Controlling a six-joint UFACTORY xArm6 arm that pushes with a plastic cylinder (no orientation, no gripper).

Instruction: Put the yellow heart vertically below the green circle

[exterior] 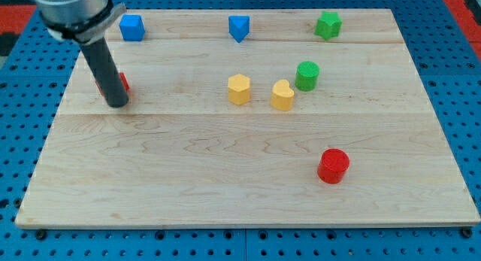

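The yellow heart (282, 95) lies near the middle of the wooden board (225, 178). The green circle (307, 75) stands just to its upper right, almost touching it. A yellow hexagon (238, 89) sits to the heart's left. My tip (117, 103) rests on the board at the view's left, far from the heart, right in front of a red block (122, 83) that the rod mostly hides.
A blue block (131, 27) and a blue pointed block (238, 27) lie along the view's top. A green star-like block (328, 25) is at the top right. A red cylinder (333, 165) stands at the lower right.
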